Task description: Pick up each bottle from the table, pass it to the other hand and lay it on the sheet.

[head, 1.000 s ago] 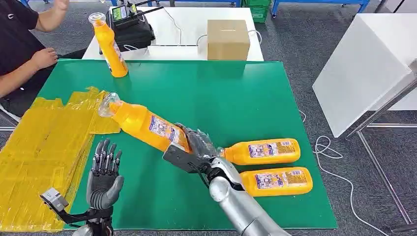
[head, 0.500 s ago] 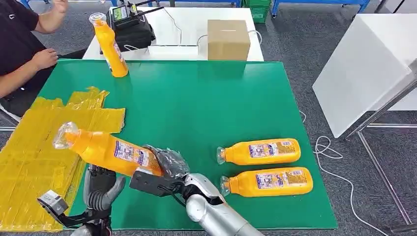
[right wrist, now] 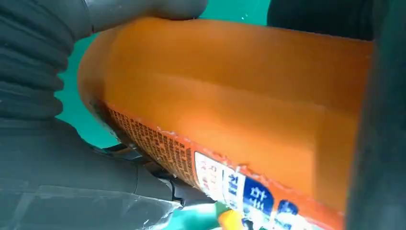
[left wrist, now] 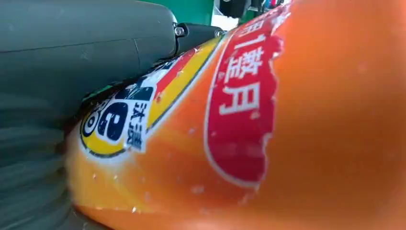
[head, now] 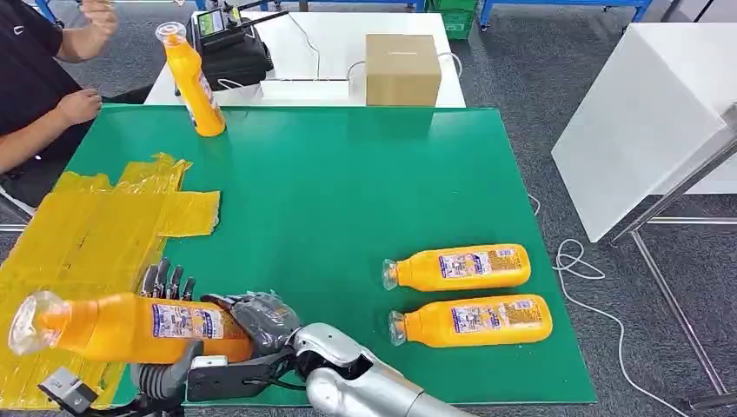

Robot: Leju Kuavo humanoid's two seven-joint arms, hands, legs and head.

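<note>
The right hand (head: 261, 320) grips the orange bottle (head: 130, 326) by its base, while the left hand (head: 165, 287) reaches up behind it, fingers raised and touching its body.

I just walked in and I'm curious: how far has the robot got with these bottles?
No bottle lies on the yellow sheet yet. One orange bottle is at the handover: the right hand grips its base, and the left hand sits right behind it. Two bottles lie on the green table, and one stands at the far edge.

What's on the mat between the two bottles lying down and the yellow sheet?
In the head view, bare green mat separates the two lying bottles from the yellow sheet; nearest the robot, the right hand intrudes.
</note>
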